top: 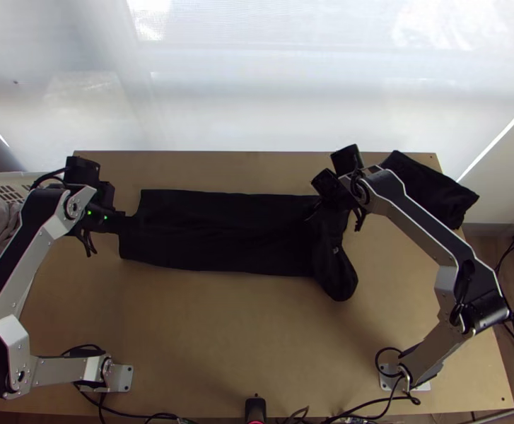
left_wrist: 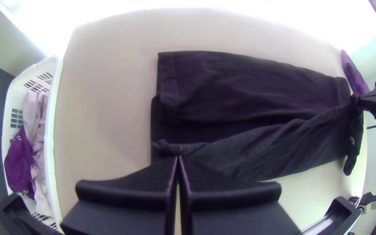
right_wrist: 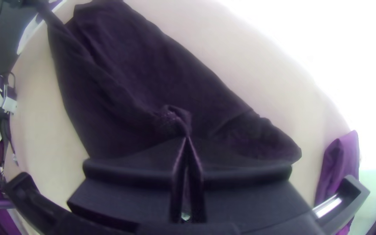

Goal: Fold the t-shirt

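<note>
Top view, centre: one black t-shirt (top: 214, 230), in a long strip. Left gripper (left_wrist: 178, 157), right gripper (right_wrist: 187, 138): each pinching its cloth. Lengthwise fold in hand, we judge; next we should lower the held edge, release.

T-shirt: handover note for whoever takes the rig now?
Left gripper: shut on the t-shirt's left end.
Right gripper: shut on a pinch near its right end.
Shirt: long strip across the table; a sleeve-like flap juts toward the near edge. Other dark cloth: far right corner.
Done: sides look partly folded in; gripped layer spans both grippers.
To do: likely lay that layer flat, release, tuck flap, fold shorter.
</note>
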